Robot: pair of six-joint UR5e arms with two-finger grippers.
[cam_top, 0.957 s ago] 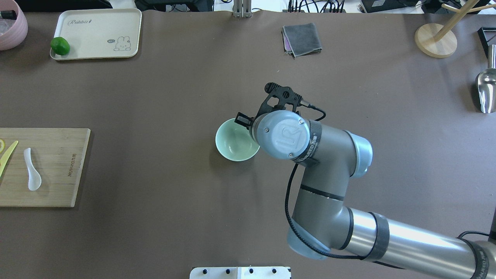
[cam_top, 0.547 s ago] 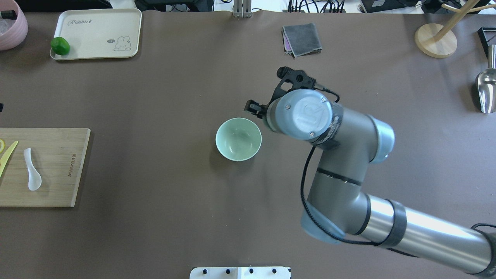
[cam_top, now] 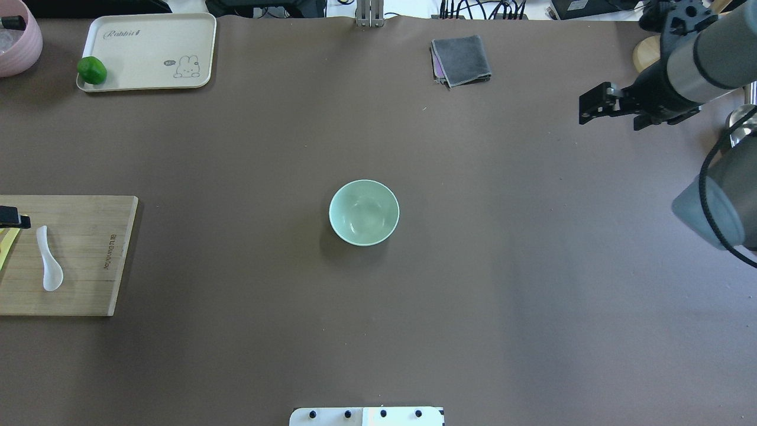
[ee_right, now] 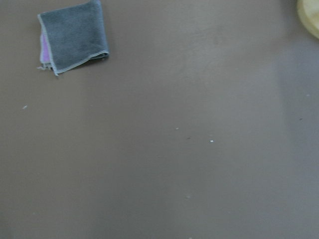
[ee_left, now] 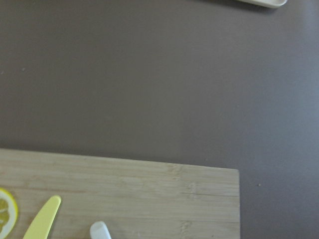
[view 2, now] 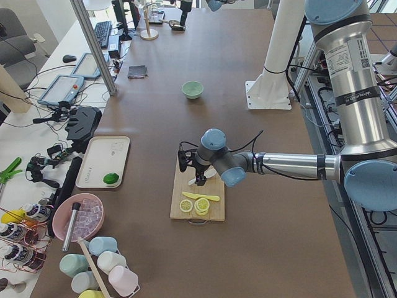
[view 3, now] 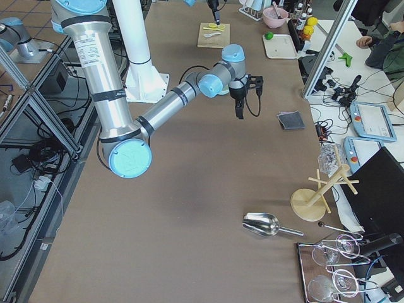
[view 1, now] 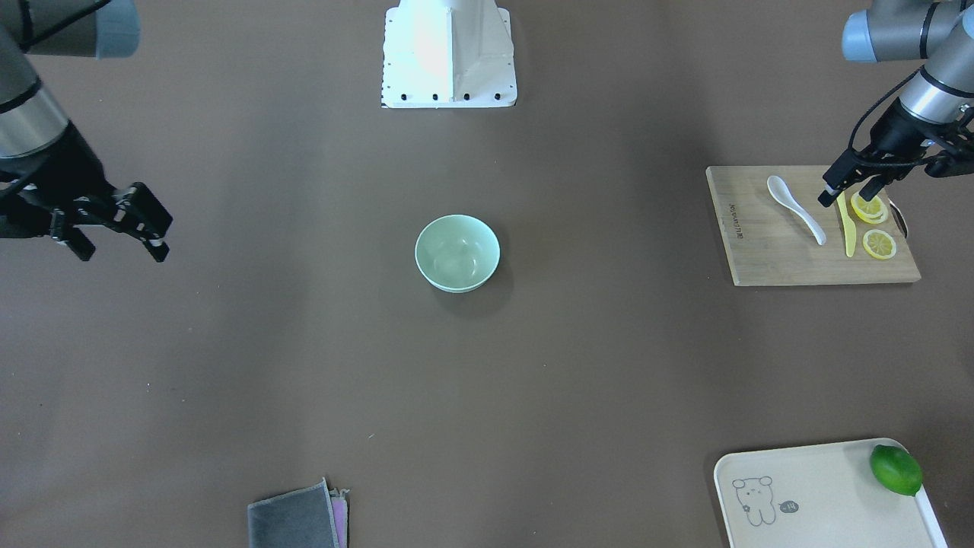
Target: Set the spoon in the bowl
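Note:
The white spoon (cam_top: 48, 260) lies on the wooden cutting board (cam_top: 89, 254) at the table's left end, scoop toward the robot. It also shows in the front view (view 1: 795, 207). The empty mint-green bowl (cam_top: 364, 213) stands at the table's middle (view 1: 456, 253). My left gripper (view 1: 843, 199) is open above the board, just beyond the spoon's handle end, over the yellow knife (view 1: 846, 228). The left wrist view shows only the spoon's handle tip (ee_left: 99, 230). My right gripper (cam_top: 582, 109) is open and empty, high at the far right, well away from the bowl (view 1: 120, 251).
Lemon slices (view 1: 879, 243) lie on the board beside the knife. A cream tray (cam_top: 148, 50) with a lime (cam_top: 91, 70) and a pink bowl (cam_top: 18, 35) are at the back left. A grey cloth (cam_top: 461, 59) lies at the back; a wooden stand base (cam_top: 644, 56) at the back right.
My right arm has swung away from the bowl to the far right of the table. My left gripper has come in over the cutting board near the spoon's handle.

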